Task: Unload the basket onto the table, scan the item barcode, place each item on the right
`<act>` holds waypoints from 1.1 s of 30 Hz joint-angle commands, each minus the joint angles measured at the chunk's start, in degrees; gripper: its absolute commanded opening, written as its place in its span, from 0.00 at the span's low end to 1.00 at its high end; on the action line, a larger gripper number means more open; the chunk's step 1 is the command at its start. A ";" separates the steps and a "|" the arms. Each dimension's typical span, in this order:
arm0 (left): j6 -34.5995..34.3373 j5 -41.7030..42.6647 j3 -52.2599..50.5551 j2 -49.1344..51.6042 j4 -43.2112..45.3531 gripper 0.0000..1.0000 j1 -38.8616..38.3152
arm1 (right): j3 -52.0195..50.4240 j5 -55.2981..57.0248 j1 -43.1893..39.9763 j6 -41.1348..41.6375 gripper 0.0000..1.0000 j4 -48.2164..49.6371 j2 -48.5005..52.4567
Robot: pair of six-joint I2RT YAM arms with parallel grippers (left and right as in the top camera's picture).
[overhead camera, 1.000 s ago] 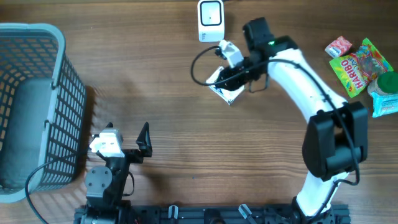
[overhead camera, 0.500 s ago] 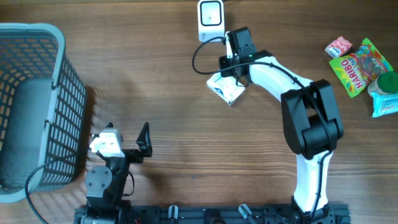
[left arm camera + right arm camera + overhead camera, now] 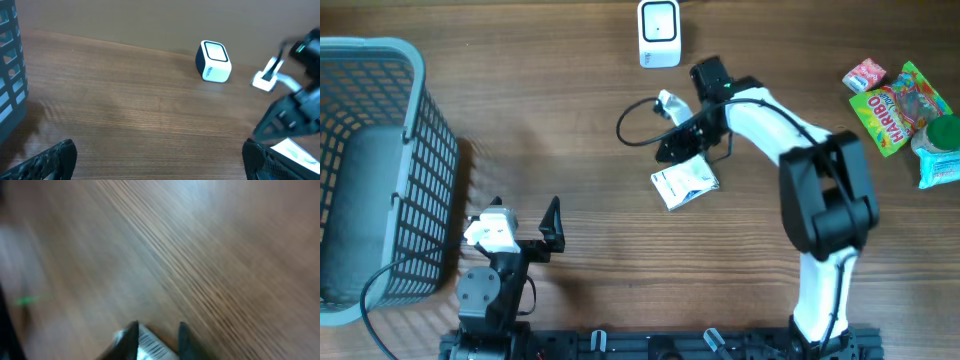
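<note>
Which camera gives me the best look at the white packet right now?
Overhead: the whole white packet lies in full view on the table. Left wrist catches only a sliver at its bottom-right edge; right wrist shows a blurred corner with barcode lines.

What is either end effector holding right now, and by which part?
Left end effector: open, nothing held. Right end effector: cannot tell; the white packet has one edge between its fingertips in the blurred wrist view, but contact is unclear.
</note>
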 commanded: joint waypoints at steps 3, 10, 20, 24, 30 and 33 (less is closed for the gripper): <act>-0.52 0.48 -0.24 -0.31 0.11 1.00 0.42 | 4.96 23.19 0.15 45.18 1.00 -8.35 -18.67; -0.52 0.48 -0.24 -0.33 0.11 1.00 0.42 | 4.09 21.64 0.26 76.02 1.00 -17.62 -19.87; -0.52 0.48 -0.24 -0.31 0.11 1.00 0.42 | -4.98 20.76 0.83 88.96 1.00 -16.17 -11.19; -0.52 0.48 -0.24 -0.31 0.11 1.00 0.42 | -4.98 22.01 0.90 90.86 1.00 -15.04 -5.53; -0.52 0.48 -0.24 -0.31 0.11 1.00 0.42 | -6.60 27.32 2.97 90.42 1.00 -9.75 0.37; -0.52 0.48 -0.24 -0.31 0.11 1.00 0.42 | -6.40 27.02 3.26 90.36 1.00 -7.93 0.48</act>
